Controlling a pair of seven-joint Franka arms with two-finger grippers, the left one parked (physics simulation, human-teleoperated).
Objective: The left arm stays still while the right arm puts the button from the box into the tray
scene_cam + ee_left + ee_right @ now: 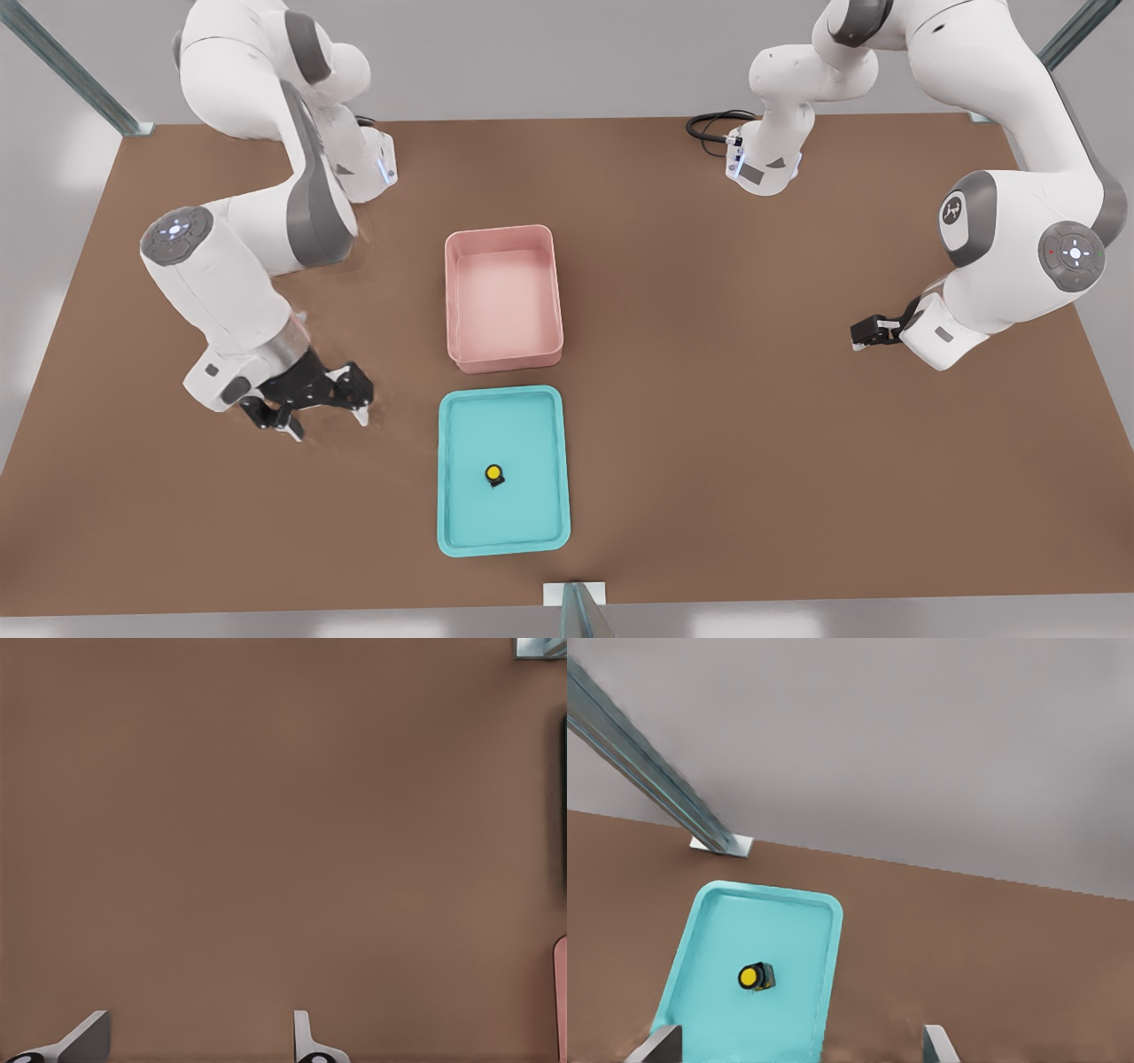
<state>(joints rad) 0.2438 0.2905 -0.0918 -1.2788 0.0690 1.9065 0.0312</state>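
Here, right wrist view cuts off gripper fingertips [656,1045] at frame edge; pink box [503,297] out of that view. Right arm [221,275] bent low over table [753,425], gripper [323,412] at front view's left of tray [502,540], fingers spread, holding nothing. Button [494,475], yellow cap, black body, stands upright on tray floor, near middle.

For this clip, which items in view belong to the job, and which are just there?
Job:
button, standing in the tray
tray
box, nothing visible inside
gripper, open, holding nothing, over the table at the front view's left of the tray

Just there:
table
black cable at the far arm base
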